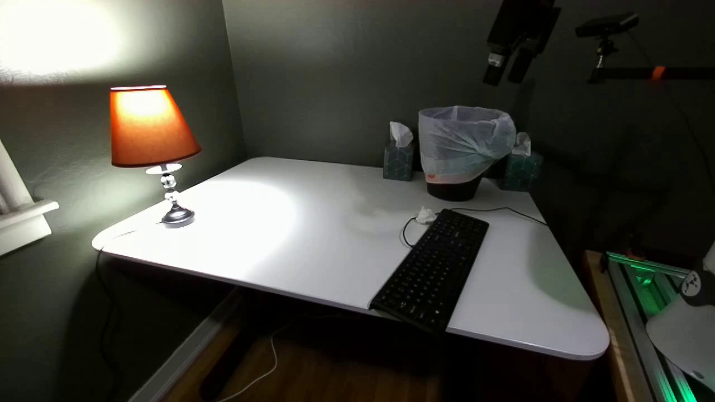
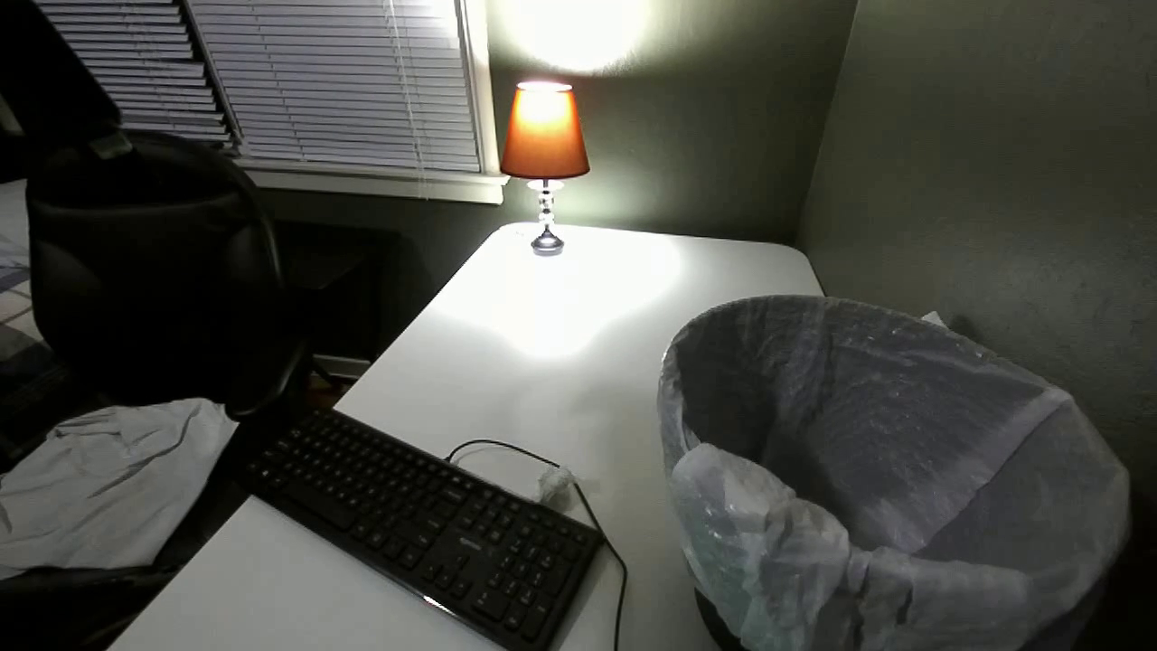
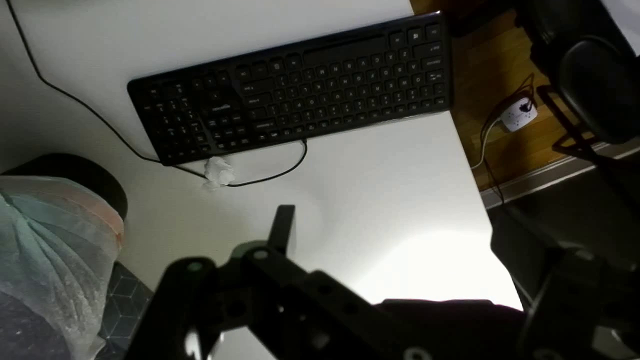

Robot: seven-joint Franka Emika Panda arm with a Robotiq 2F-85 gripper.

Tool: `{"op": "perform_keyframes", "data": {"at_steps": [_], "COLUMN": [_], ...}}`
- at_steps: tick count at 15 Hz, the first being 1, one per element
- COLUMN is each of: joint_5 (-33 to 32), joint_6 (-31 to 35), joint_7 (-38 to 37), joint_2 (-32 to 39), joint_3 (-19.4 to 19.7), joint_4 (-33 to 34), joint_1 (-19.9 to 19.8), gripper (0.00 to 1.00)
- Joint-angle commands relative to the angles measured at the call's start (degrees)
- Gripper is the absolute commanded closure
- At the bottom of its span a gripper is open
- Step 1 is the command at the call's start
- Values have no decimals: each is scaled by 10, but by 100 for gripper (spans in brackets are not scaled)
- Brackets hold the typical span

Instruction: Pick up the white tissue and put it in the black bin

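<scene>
A small crumpled white tissue lies on the white table beside the keyboard's end, against its cable. It shows in both exterior views and in the wrist view. The black bin, with a white bag liner over its rim, stands near the back wall in both exterior views. Its side shows at the left of the wrist view. My gripper is open and empty, high above the table, higher than the bin in an exterior view. Its fingers are wide apart in the wrist view.
A black keyboard lies beside the tissue and overhangs the table's front edge. Teal tissue boxes stand on either side of the bin. A lit orange lamp stands at the table's far end. A dark chair stands beside the table.
</scene>
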State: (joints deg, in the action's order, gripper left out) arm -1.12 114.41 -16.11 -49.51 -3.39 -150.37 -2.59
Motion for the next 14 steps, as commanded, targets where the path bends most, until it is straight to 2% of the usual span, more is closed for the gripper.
{"op": "perform_keyframes", "data": {"at_steps": [1, 10, 14], "joint_5": [-6, -75, -126], "joint_6": [-13, -3, 31], "joint_7": [26, 91, 110], "joint_2": [52, 193, 245], "joint_3": [39, 84, 96], "joint_4": [36, 89, 98], "joint_1": [-39, -90, -103], "gripper": [0, 0, 0]}}
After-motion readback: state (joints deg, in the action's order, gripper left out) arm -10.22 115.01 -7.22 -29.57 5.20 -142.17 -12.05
